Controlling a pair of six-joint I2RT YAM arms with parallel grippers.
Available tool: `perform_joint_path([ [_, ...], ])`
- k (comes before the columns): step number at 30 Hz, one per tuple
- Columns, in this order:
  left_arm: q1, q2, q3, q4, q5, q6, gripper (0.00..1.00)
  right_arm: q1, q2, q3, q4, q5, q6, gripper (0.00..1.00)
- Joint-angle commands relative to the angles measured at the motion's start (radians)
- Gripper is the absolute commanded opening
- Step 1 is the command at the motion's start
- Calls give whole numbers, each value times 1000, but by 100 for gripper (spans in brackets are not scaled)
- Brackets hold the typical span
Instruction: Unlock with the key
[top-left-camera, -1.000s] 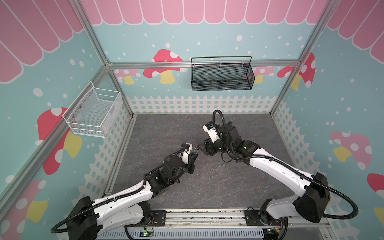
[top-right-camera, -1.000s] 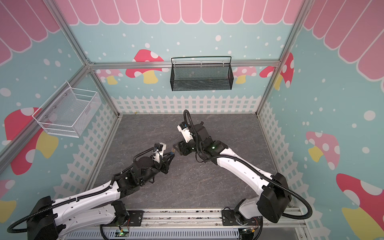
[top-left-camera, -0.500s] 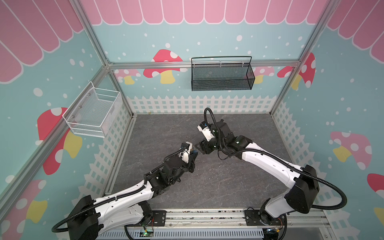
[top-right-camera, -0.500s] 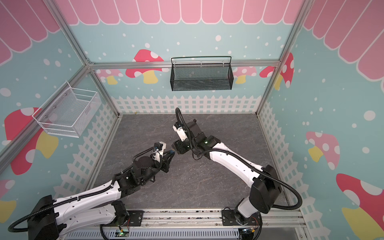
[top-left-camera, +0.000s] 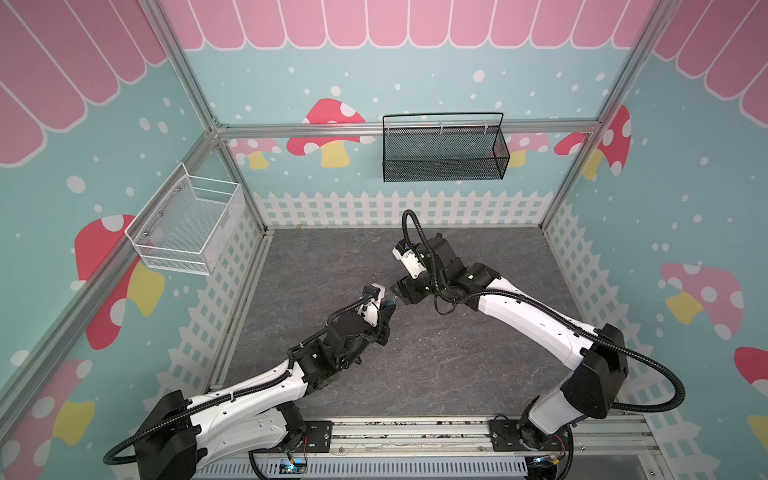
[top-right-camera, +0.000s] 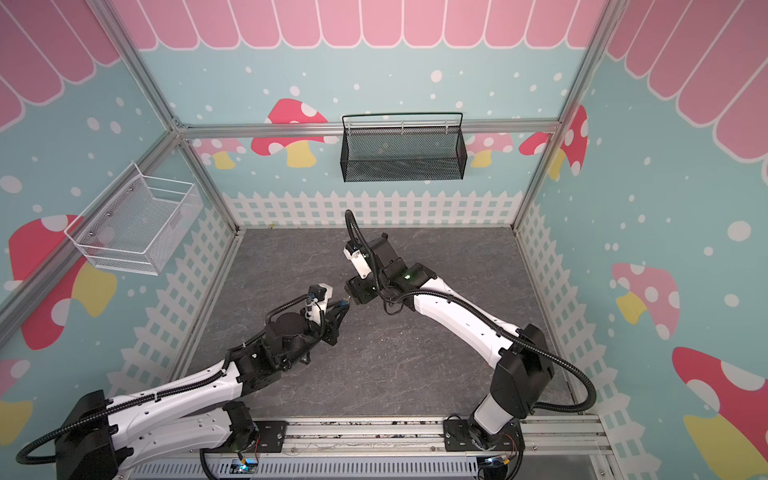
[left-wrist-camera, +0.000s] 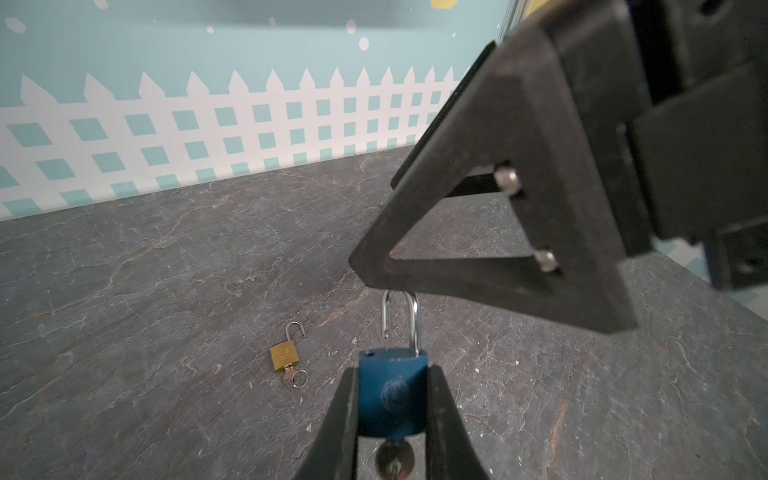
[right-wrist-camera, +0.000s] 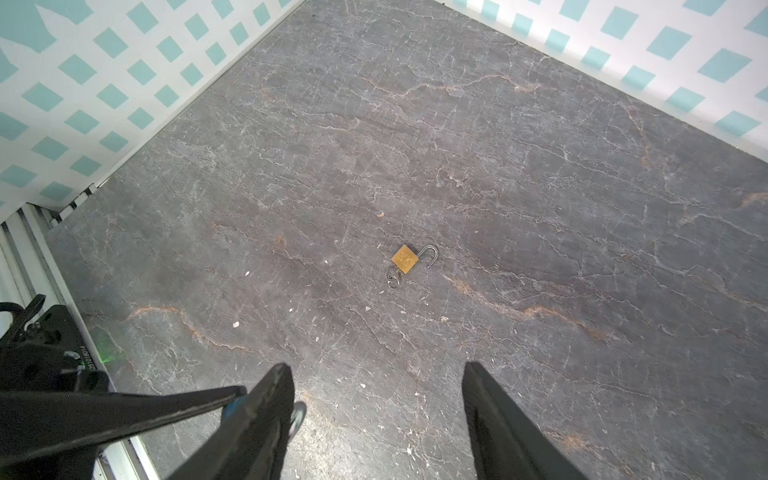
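My left gripper (left-wrist-camera: 392, 370) is shut on the body of a blue padlock (left-wrist-camera: 392, 395), held above the floor. Its silver shackle (left-wrist-camera: 415, 324) stands raised with one end free. A key (left-wrist-camera: 395, 457) sits in the lock's underside, between my fingers. In both top views the blue padlock (top-left-camera: 389, 306) (top-right-camera: 342, 304) shows at the tip of my left gripper (top-left-camera: 386, 311) (top-right-camera: 340, 309). My right gripper (right-wrist-camera: 374, 374) (top-left-camera: 401, 291) (top-right-camera: 354, 291) is open and holds nothing. It hangs close by the shackle end, one finger (left-wrist-camera: 498, 232) just over it.
A small brass padlock (right-wrist-camera: 405, 259) (left-wrist-camera: 284, 355) lies on the dark stone floor (right-wrist-camera: 498, 166), shackle open, with a key and ring in it. A black mesh basket (top-left-camera: 442, 151) hangs on the back wall and a white wire basket (top-left-camera: 187, 226) on the left wall.
My right arm has swung left, bringing its gripper up close to the blue padlock, and its jaws have widened slightly. The left arm and its grip have stayed still.
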Motion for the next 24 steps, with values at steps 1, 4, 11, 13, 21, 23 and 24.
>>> perform_joint_path([
  [1,-3,-13,2,27,-40,32,0,6,21,44,-68,38,-53,68],
  [4,-3,-18,-1,27,-44,36,0,6,34,61,-88,42,-66,68],
  [11,-3,-30,-1,26,-51,55,0,5,48,98,-101,44,-90,70],
  [13,-3,-33,-4,31,-53,61,0,4,48,100,-100,42,-93,70],
  [21,-3,-33,0,28,-47,61,0,-6,44,137,-91,9,-90,71],
  [23,-3,-32,-1,31,-45,64,0,-8,52,151,-87,-4,-96,71],
  [24,-3,-32,0,29,-44,66,0,-10,57,159,-85,-13,-96,71],
])
